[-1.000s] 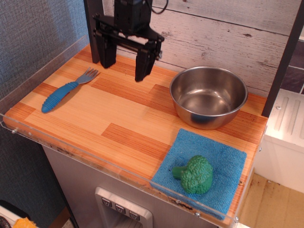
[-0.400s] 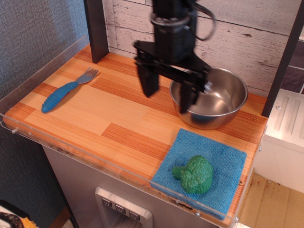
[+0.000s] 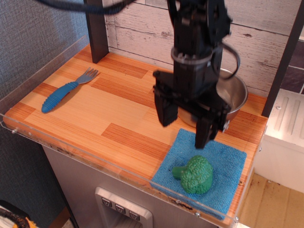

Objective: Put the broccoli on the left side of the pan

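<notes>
The broccoli [image 3: 194,174], a small green toy floret with a short stem pointing left, lies on a blue cloth [image 3: 231,167] at the front right of the wooden counter. The pan [image 3: 235,92], a round shiny steel bowl, stands behind the cloth; the arm hides most of it. My gripper [image 3: 184,130] is open and empty, fingers pointing down. It hangs just above and behind the broccoli, over the cloth's far edge.
A blue plastic fork [image 3: 65,90] lies at the left of the counter. A clear acrylic rim [image 3: 95,164] runs along the counter's front and left edges. A dark post [image 3: 96,28] stands at the back left, before a white plank wall.
My gripper has moved from the back left of the counter to the right and forward, across the pan, to just above the broccoli. It has stayed open. The broccoli and pan have not moved.
</notes>
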{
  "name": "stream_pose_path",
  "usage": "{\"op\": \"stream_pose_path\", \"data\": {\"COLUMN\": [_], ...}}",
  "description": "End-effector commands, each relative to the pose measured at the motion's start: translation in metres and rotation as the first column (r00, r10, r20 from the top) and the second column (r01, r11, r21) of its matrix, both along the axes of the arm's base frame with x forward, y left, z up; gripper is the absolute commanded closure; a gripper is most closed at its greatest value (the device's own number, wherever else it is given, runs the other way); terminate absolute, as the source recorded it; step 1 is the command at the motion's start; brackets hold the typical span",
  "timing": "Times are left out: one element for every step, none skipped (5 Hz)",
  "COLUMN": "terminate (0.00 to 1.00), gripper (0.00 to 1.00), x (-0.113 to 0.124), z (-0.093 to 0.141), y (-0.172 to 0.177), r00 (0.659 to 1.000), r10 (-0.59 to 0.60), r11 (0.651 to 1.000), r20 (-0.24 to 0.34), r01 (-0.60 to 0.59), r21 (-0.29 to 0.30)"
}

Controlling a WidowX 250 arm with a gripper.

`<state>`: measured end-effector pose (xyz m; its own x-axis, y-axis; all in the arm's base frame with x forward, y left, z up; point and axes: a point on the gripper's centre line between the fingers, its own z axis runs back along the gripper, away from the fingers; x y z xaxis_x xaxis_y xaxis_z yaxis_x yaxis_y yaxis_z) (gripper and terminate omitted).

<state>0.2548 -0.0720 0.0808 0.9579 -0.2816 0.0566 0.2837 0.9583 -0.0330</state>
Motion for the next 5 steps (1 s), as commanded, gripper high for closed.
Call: {"op": "stream_pose_path", "data": {"terminate": [0.00,0.00,0.00,0.00,0.00], "gripper": [0.00,0.00,0.00,0.00,0.00], "x": [-0.012,-0.017,-0.021,-0.023,-0.022], "z": [-0.014,-0.017,-0.025,-0.041,-0.049], "y": [-0.017,-0.027,-0.031,-0.030,-0.029], "r00": [0.998,0.997,0.996,0.996,0.996], "r10": [-0.057,-0.077,-0.089,-0.078,-0.076], "r11": [0.998,0.997,0.996,0.997,0.997], "r20": [0.014,0.021,0.006,-0.034,-0.055], "r01": [0.057,0.077,0.089,0.079,0.077], "r21": [0.004,0.000,0.004,0.004,0.012]}}
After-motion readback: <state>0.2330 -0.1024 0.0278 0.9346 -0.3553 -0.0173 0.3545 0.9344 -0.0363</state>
